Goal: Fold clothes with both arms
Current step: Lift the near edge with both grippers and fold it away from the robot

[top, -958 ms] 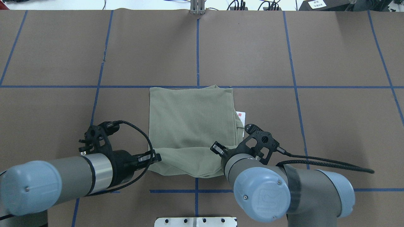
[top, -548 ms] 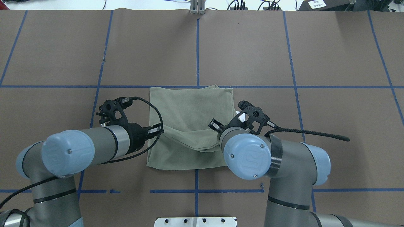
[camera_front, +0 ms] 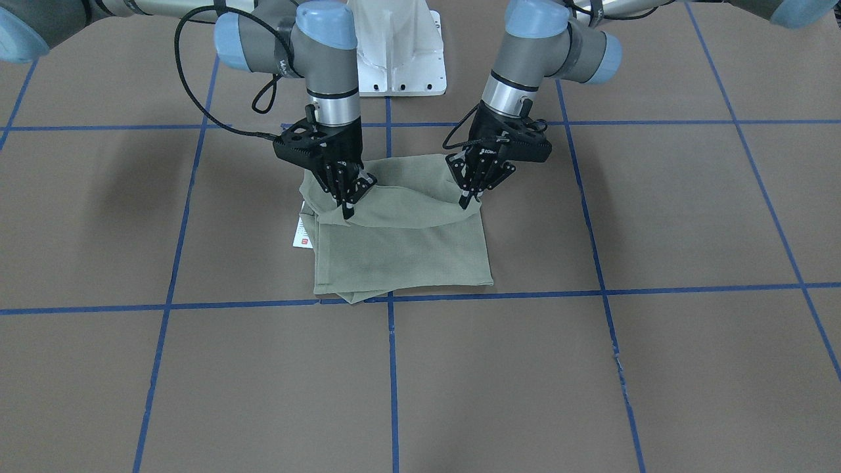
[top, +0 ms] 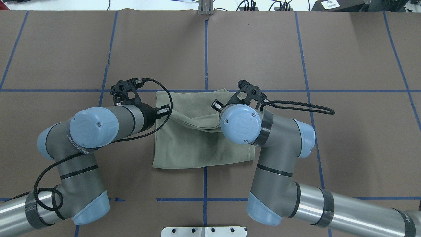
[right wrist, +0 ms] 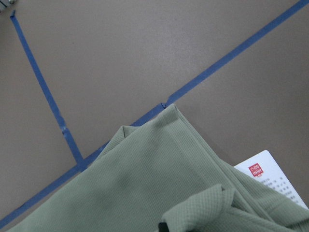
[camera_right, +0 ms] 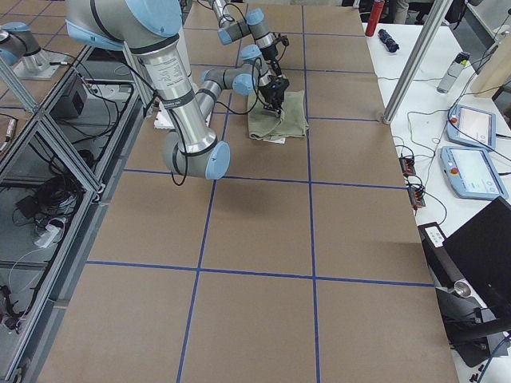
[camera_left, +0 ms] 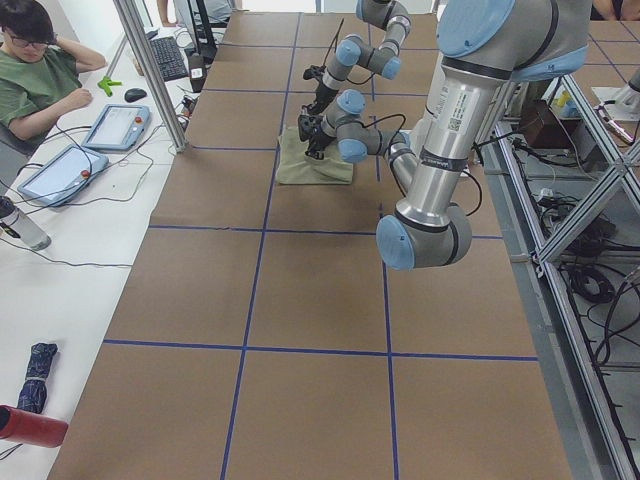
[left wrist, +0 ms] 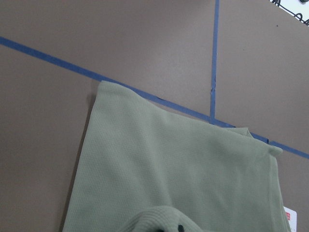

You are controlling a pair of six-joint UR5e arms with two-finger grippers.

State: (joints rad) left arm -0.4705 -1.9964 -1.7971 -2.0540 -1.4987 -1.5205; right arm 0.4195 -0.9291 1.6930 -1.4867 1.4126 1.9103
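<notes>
Front camera, bottom of frame: bare brown table [camera_front: 591, 368] crossed by blue tape lines [camera_front: 164, 306]. Just above the horizontal line, at centre, lies the shirt [camera_front: 407, 256]. It is sage green and folded to a rough rectangle, with its near edge along the tape. A white hang tag [camera_front: 302, 233] pokes out at its left side. Farther up, I have both pincers on the shirt's far layer, which is lifted and doubled toward the camera, sagging between them. The right pincer [camera_front: 347, 209], left of centre in the frame, is clamped on the fabric at one corner. The left pincer [camera_front: 468, 197], right of centre, is clamped on the other. Each wrist camera shows me a bunched ridge of knit at its lower edge. At top centre stands the white base [camera_front: 401, 59].
</notes>
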